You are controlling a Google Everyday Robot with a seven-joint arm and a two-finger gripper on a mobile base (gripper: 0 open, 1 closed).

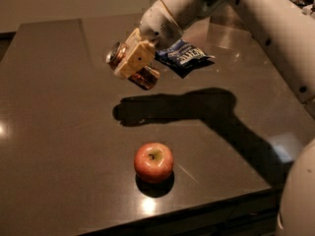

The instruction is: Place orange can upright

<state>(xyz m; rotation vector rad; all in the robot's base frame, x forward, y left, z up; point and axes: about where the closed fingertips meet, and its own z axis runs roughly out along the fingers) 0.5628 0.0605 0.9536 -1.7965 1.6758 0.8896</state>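
The orange can is held in the air above the dark table, tilted on its side with one silver end pointing up-left. My gripper is shut on the can, its cream fingers clamped across the can's middle. The white arm reaches in from the upper right. The can's shadow falls on the table below and to the right of it.
A red-yellow apple sits on the table near the front edge. A dark blue crinkled snack bag lies behind the gripper to the right. The table's front edge runs along the bottom.
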